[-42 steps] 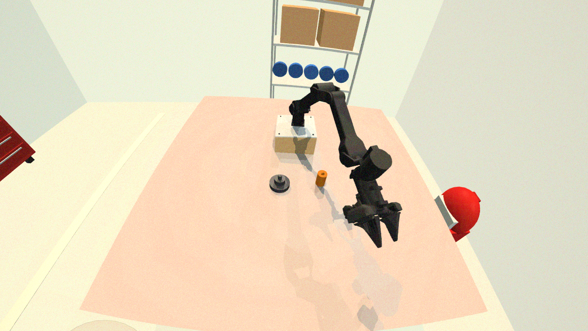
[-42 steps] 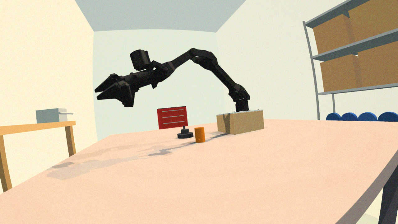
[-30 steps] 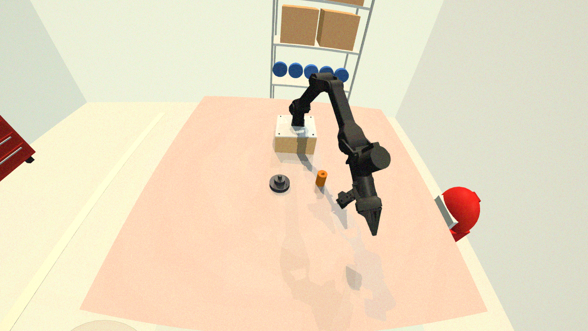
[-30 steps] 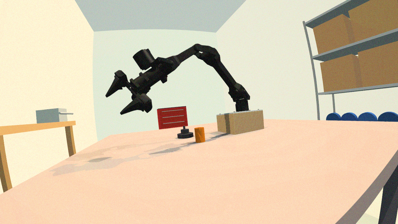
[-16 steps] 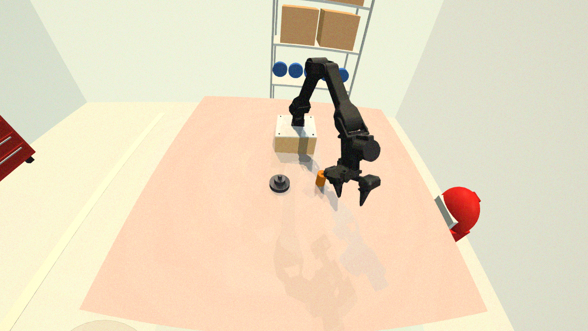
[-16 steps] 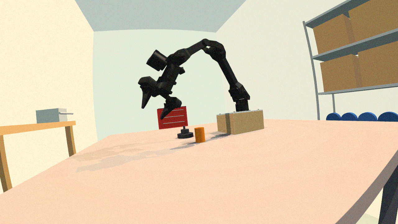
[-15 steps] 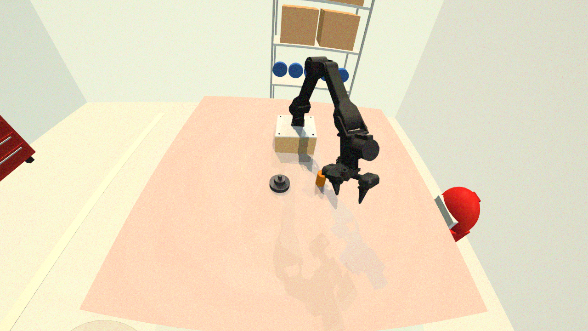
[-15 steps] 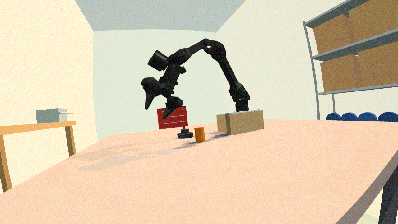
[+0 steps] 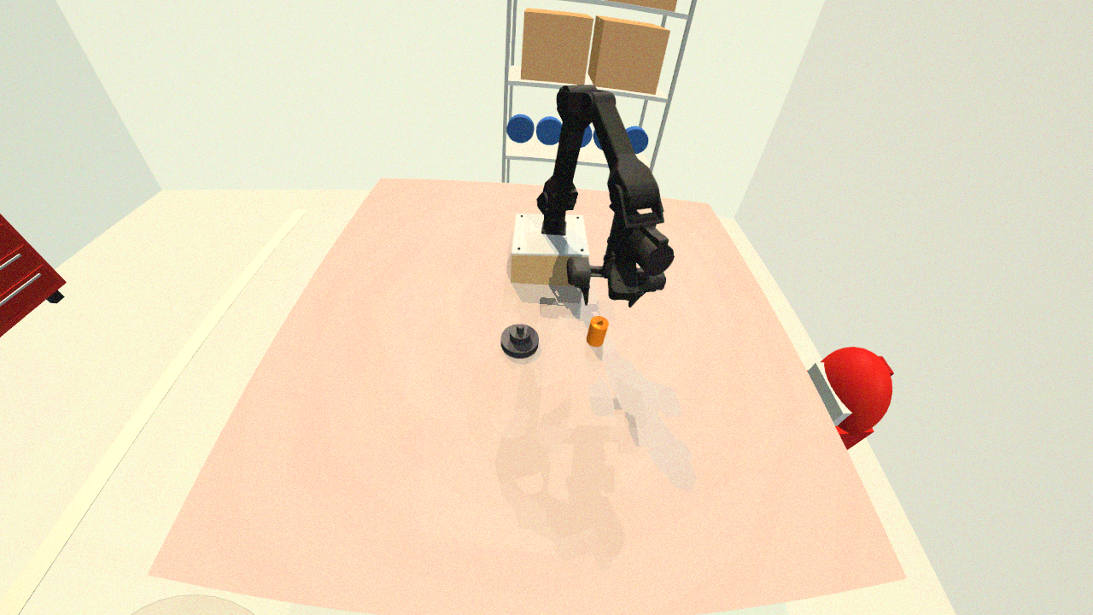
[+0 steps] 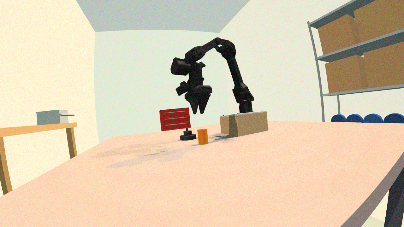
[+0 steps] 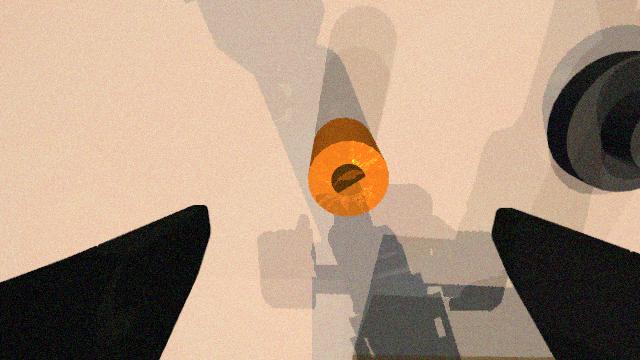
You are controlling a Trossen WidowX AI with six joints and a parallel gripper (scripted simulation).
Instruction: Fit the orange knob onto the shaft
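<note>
Top view: claw open over the orange knob; knob upright, pedestal waiting.

Far left, beyond the desk's left edge, stands a red drawer cabinet (image 9: 19,267) (image 10: 175,119). On the desk (image 9: 343,459) (image 10: 197,191) (image 11: 100,100), closer to the far edge than the near one, sits the round pedestal (image 9: 519,351) (image 10: 187,137) (image 11: 582,125) with its dark shaft (image 9: 520,329) (image 10: 186,129) (image 11: 636,142) bare. Beside it, toward the right edge, stands the knob (image 9: 596,335) (image 10: 202,136) (image 11: 350,202), apart from it. The gripper (image 9: 610,302) (image 10: 198,113) (image 11: 351,220) hangs above, fingers spread wide, nothing between them.

Handling, by judgement: knob probably light and stiff, not fragile. Its round wall looks smooth and could slip or twist under an uneven squeeze. Best hold: opposite sides, around mid-height, keeping the D-shaped hole (image 9: 599,322) (image 11: 346,174) upright. The hole's flat runs slantwise in the wrist view; the shaft's flat is unseen, so expect slow turning under light pressure before it drops.

Surface: matte salmon, faintly grained, crossed by arm shadows. Behind the far edge, a shelf rack (image 9: 534,151) (image 10: 336,57) carries cartons and blue discs (image 9: 520,128) (image 10: 341,119). Past the right edge, a rounded red object (image 9: 859,386); identity uncertain. Walls pale.
</note>
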